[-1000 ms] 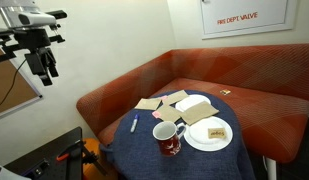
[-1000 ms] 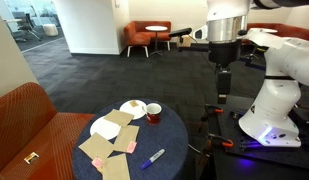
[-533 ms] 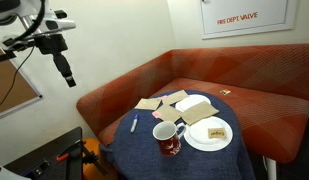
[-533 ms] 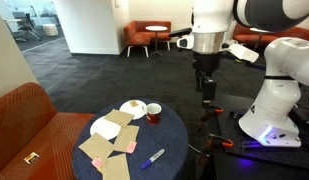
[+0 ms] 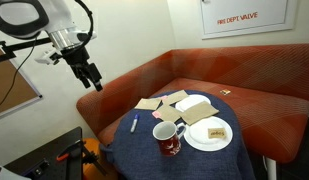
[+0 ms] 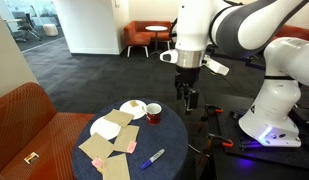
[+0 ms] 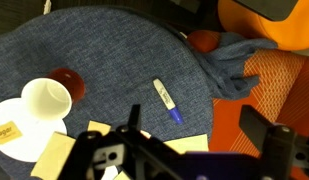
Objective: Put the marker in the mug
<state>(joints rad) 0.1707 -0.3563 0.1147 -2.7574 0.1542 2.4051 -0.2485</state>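
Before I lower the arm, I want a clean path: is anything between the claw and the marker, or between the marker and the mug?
Nothing visible. The claw hangs in open air, apart from the marker; only bare blue cloth separates it from the mug.

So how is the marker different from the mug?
The marker is thin and pale with a blue tip; the mug is wide and dark red. The marker lies flat; the mug stands upright. Both rest on the blue table, apart from each other.
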